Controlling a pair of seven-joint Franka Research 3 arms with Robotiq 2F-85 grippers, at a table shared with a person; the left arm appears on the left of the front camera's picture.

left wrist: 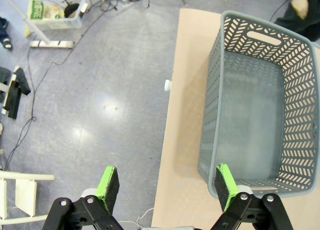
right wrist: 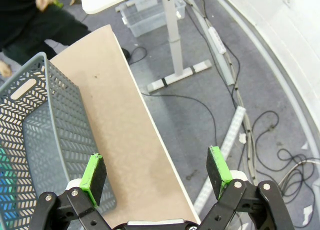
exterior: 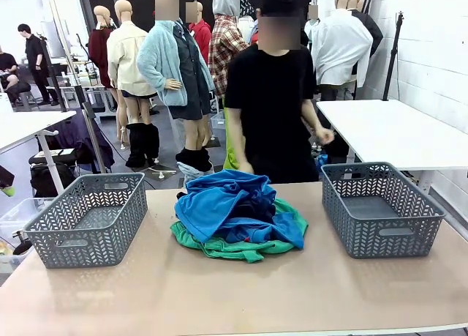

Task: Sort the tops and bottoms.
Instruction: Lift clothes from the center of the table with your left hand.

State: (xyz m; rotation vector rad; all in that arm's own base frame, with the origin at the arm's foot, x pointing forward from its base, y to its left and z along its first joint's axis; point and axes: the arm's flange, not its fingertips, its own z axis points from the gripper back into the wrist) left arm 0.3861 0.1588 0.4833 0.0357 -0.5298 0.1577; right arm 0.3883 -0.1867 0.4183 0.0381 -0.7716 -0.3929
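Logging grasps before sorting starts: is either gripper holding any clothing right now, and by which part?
Nothing is held. The left gripper and the right gripper are both open and empty; the clothes pile lies on the table.

No text can be read. A green-and-white pack [left wrist: 44, 9] in the bin [left wrist: 70, 23] left of the table [left wrist: 187, 89] carries lettering too small to make out.

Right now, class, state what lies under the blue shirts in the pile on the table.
The green shorts peek out beneath the blue shirts, along the pile's near and right edges. A dark navy fold shows between the blues. How far either extends underneath is covered.
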